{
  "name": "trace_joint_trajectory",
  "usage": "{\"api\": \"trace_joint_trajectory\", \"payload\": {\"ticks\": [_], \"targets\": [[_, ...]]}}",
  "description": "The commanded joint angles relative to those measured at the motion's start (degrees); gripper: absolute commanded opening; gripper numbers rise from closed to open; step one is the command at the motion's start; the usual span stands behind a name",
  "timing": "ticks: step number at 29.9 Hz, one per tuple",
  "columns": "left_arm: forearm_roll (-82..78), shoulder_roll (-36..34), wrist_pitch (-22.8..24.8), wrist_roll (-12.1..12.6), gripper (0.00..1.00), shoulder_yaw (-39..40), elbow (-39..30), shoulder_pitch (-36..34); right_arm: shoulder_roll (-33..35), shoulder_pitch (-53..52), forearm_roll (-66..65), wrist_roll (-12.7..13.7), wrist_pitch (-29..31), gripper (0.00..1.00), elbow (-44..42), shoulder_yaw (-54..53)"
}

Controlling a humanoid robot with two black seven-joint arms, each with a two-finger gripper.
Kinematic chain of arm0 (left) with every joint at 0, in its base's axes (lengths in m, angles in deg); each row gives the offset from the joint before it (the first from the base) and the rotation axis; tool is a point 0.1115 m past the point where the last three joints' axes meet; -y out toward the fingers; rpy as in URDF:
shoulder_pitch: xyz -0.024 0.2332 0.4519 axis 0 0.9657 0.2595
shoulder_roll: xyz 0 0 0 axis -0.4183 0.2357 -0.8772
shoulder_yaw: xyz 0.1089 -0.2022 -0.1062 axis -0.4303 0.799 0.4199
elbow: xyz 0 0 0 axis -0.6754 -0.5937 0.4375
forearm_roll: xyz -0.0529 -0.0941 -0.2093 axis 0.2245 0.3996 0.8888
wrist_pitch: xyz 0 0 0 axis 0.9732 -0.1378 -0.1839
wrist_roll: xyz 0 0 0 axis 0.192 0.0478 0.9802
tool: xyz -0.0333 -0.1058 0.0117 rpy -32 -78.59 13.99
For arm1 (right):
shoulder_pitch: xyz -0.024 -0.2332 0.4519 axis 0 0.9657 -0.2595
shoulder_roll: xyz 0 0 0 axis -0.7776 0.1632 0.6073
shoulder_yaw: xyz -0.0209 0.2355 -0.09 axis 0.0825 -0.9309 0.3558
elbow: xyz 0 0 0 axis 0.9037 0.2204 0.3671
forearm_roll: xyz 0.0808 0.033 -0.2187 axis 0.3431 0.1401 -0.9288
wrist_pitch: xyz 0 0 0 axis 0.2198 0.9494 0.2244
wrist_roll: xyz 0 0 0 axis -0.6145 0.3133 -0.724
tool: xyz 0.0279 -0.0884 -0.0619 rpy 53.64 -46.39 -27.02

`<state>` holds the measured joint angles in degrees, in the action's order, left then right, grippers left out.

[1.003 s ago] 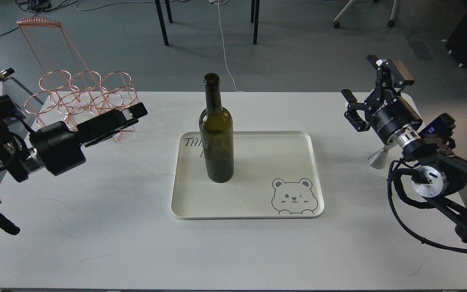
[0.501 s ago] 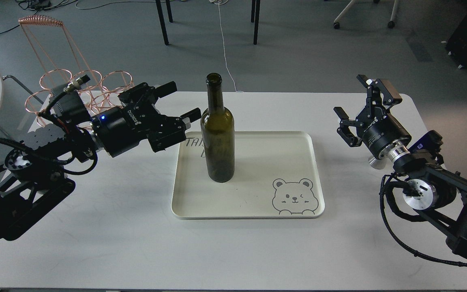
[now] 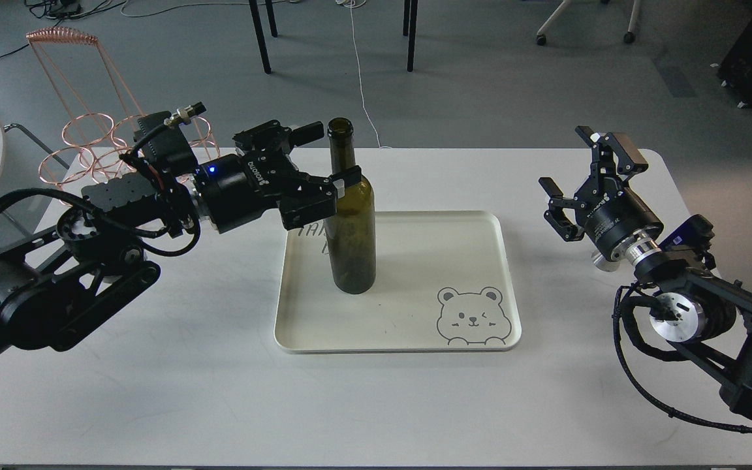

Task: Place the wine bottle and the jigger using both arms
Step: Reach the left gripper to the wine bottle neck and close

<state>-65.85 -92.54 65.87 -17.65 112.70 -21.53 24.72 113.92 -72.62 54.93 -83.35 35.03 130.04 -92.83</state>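
The bottle [image 3: 350,209] stands upright on the left half of the tray [image 3: 480,343], over the handwritten letters there, its neck rising well above the tray.

My left gripper [image 3: 324,156] reaches in from the left at the bottle's shoulder. Its fingers [image 3: 346,176] are spread apart — one crosses in front of the glass just below the neck, another [image 3: 304,132] points toward the neck higher up and farther back. I cannot tell whether either finger touches the glass; nothing is clamped.

My right gripper [image 3: 585,176] hangs above the table's right side, well apart from the tray, its fingers open and pointing level, away from me and to the left. It holds nothing. The jigger [image 3: 601,261] sits on the table just under that wrist — only a small shiny piece of it shows beside the black body, the rest hidden by the arm.

A copper wire rack [image 3: 98,130] stands at the table's far left corner, behind my left arm. A bear drawing [image 3: 477,316] marks the tray's near right corner, bare of any object.
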Motion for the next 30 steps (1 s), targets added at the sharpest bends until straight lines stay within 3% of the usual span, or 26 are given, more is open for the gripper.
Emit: {"api": "trace_joint_trajectory", "payload": {"ticks": [1,10,21,24,28,30], "targets": [[0.07,0.15,0.99,0.0,0.94,0.0,0.08,-0.58,0.0,-0.01,0.0,0.0,-0.01,0.99,-0.01,0.0],[0.33,0.15,2.4,0.0,0.74,-1.58,0.25,-1.73,0.0,-0.01,0.0,0.0,-0.01,0.99,-0.01,0.0],[0.68,1.2,3.63,0.0,0.72,-1.67,0.43,-3.4,0.0,-0.01,0.0,0.0,-0.1,0.99,-0.01,-0.09],[0.6,1.2,4.86,0.0,0.59,-1.67,0.34,-3.57,0.0,-0.01,0.0,0.0,-0.1,0.99,-0.01,-0.09],[0.42,1.2,5.03,0.0,0.3,-1.67,0.43,-3.84,0.0,-0.01,0.0,0.0,-0.1,0.99,-0.01,0.0],[0.42,1.2,4.95,0.0,0.21,-1.67,0.34,-3.84,0.0,-0.01,0.0,0.0,-0.1,0.99,-0.1,-0.09]]}}
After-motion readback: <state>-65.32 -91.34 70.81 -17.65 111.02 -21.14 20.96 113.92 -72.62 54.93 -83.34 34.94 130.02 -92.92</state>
